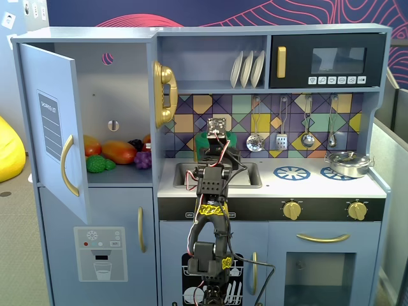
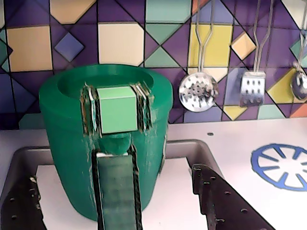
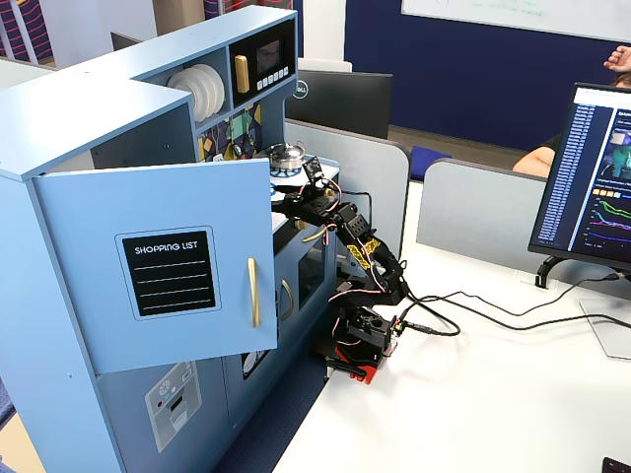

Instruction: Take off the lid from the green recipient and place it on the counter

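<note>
- Nearest you in the wrist view, the tool (image 2: 117, 211) shows as two dark perforated fingers (image 2: 225, 201) rising from the bottom edge, spread wide apart and grasping nothing; their bases are cut off by the frame.
- Just beyond the tool stands the green recipient (image 2: 64, 143), sitting at the sink (image 2: 192, 148) recess, its ribbed strap (image 2: 117, 191) running down the front between the fingers.
- You can see the lid (image 2: 103, 79) resting on top of the recipient, sunk inside the rim, with its pale green square handle tab (image 2: 117, 109) facing you at the front edge.
- Right of the recipient, the tabletop (image 2: 216, 132) carries a blue burner ring (image 2: 283, 165), cut off at the frame's right edge.
- Behind the recipient, utensils hang on the tiled wall; the rightmost one (image 2: 300, 84) is only partly in frame.
- In a fixed view from the front, the arm (image 1: 213, 191) hides nearly all of the recipient (image 1: 231, 138); only a green sliver shows.
- In the side fixed view, the open cupboard door (image 3: 158, 286) blocks the tabletop, and the recipient cannot be made out.
</note>
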Controlling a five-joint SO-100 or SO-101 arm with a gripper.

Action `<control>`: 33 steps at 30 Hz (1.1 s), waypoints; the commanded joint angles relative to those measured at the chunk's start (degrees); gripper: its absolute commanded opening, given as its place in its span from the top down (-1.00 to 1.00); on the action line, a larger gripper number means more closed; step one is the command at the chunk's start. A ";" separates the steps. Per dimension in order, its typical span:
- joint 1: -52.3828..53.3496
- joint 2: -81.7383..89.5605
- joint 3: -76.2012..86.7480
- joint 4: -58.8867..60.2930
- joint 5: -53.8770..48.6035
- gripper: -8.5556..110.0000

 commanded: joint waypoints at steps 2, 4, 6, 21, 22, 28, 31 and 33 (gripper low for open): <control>0.97 -4.39 -5.19 -4.83 -0.79 0.24; 0.88 -6.42 -6.42 -6.50 -0.88 0.24; 0.53 -8.53 -8.00 -7.38 -1.05 0.24; -3.78 -23.91 -19.60 -12.57 -3.43 0.29; -3.87 -24.35 -19.78 -13.01 -3.60 0.30; -3.78 -26.46 -20.39 -13.45 -3.34 0.32; -3.52 -27.16 -20.39 -13.89 -3.34 0.33; -3.34 -27.60 -20.48 -14.15 -3.16 0.34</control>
